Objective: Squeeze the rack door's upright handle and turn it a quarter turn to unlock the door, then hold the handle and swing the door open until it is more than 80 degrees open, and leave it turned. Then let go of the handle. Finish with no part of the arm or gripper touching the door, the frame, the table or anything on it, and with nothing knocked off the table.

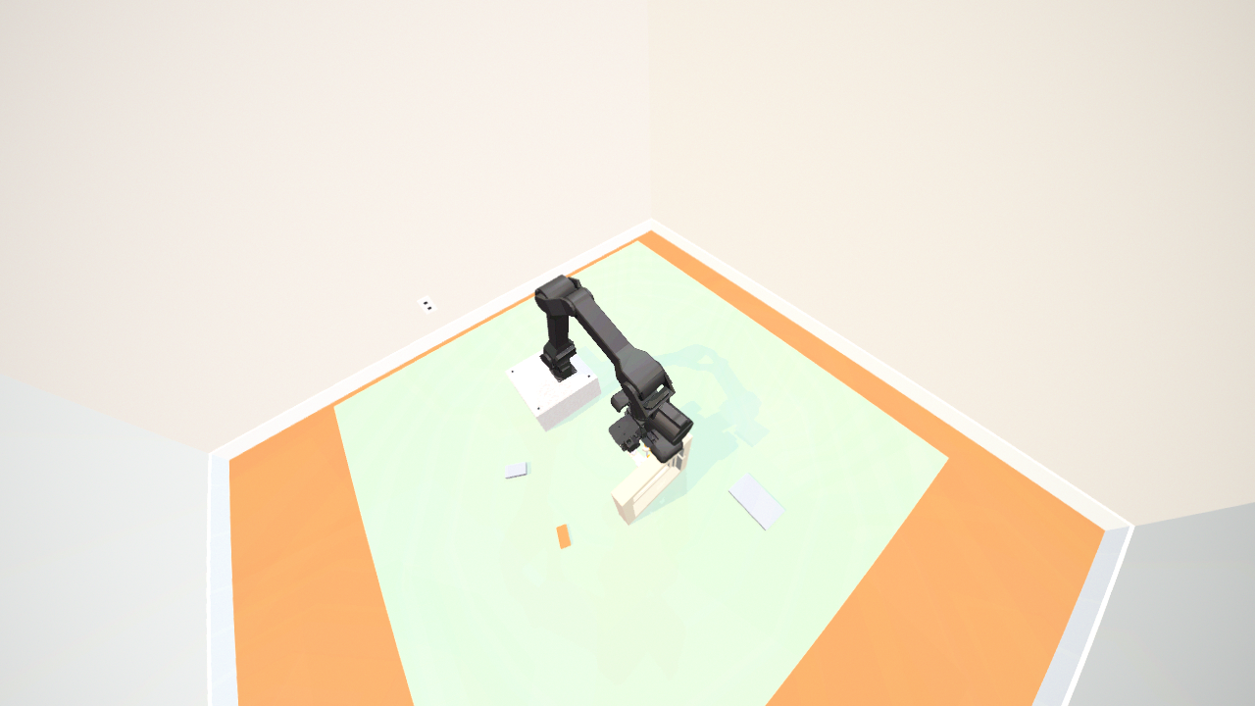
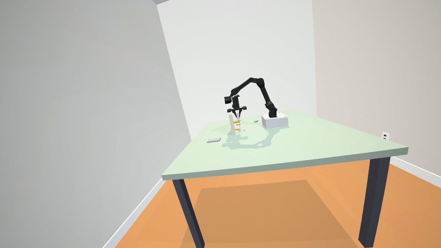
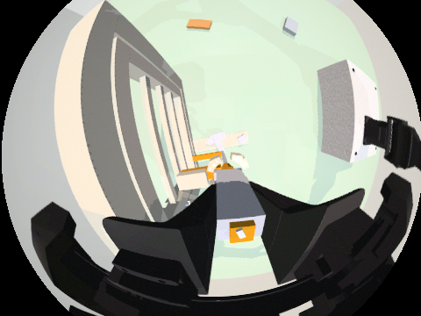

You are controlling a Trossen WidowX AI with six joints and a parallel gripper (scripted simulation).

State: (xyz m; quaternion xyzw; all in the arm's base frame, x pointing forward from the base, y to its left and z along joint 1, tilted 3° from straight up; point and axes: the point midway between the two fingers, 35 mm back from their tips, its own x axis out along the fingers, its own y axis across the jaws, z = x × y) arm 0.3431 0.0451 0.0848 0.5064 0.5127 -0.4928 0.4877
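Note:
The rack's beige frame (image 1: 625,509) (image 2: 232,124) (image 3: 98,110) stands upright on the table. In the wrist view the slatted door (image 3: 155,127) is on the left and looks closed in the frame. The upright handle (image 2: 237,116) (image 3: 241,206) has grey-lavender sides with an orange core at its near end. It stands out on the robot-base side of the door, with orange bars (image 3: 207,156) beside its lower part. My gripper (image 1: 644,447) (image 2: 237,119) (image 3: 231,188) points down and is shut on the handle, one finger on each side. The arm hides the handle in the top view.
The white robot base box (image 1: 566,405) (image 2: 277,122) (image 3: 335,110) stands behind the handle side. A small grey block (image 1: 516,471) (image 2: 255,121) (image 3: 290,26) and an orange block (image 1: 563,536) (image 3: 199,24) lie on the table. A flat lavender slab (image 1: 756,501) (image 2: 213,140) lies beyond the frame.

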